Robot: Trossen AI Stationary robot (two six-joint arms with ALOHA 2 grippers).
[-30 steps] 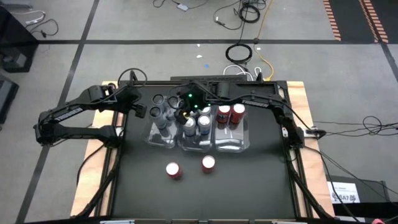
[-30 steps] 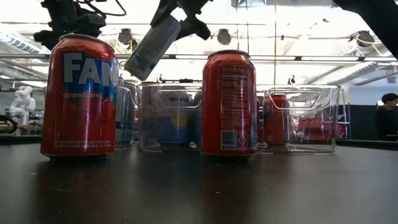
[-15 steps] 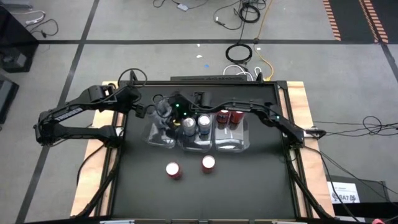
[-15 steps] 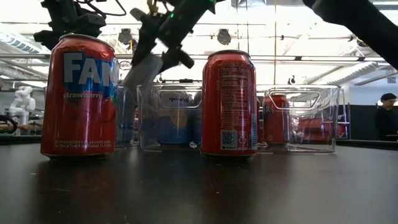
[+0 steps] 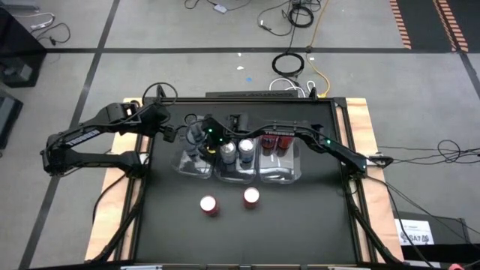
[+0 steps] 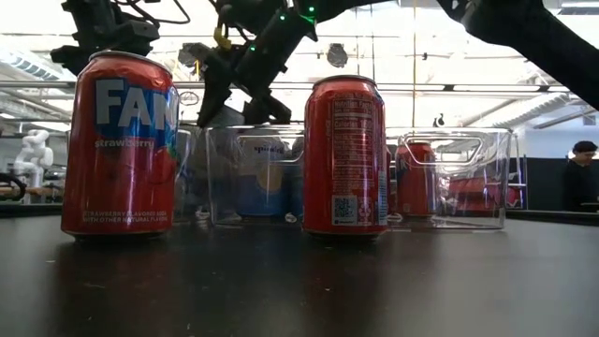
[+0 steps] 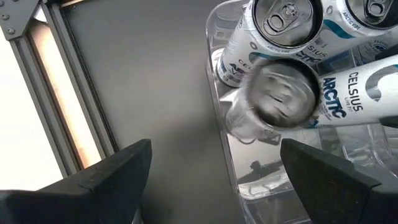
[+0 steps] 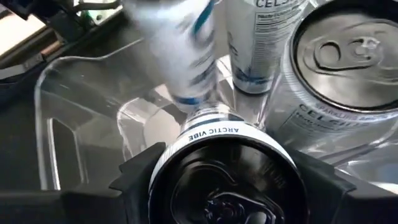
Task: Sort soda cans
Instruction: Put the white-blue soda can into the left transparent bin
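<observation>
High view: three clear bins sit side by side at the far middle of the black bench (image 5: pixel 300 225), and the left bin (image 5: pixel 196 166) serves as the landmark. The right hand (image 5: pixel 201 139) reaches across from the right side and hangs over the left bin's far end, closed on a white Celsius can (image 8: pixel 224 174) whose dark top fills the space between its fingers in the right wrist view. In the left wrist view that can (image 7: pixel 311 93) lies tilted across the left bin's corner, its blurred base end pointing outward. Two more white Celsius cans (image 7: pixel 273 31) stand upright inside the left bin, just beyond the held one.

The left hand (image 5: pixel 166 132) waits just outside the left bin's far left corner, its fingers (image 7: pixel 106 180) spread wide over bare bench.

Right of the left bin, the middle bin (image 5: pixel 238 174) holds silver-topped cans (image 5: pixel 245 148), and the right bin (image 5: pixel 279 172) holds red cans (image 5: pixel 277 139) at its far end. Two red cans (image 5: pixel 209 205) stand upright on the open bench, well apart from the left bin on its near side; in the low view the nearer one reads "strawberry" (image 6: pixel 120 145).
</observation>
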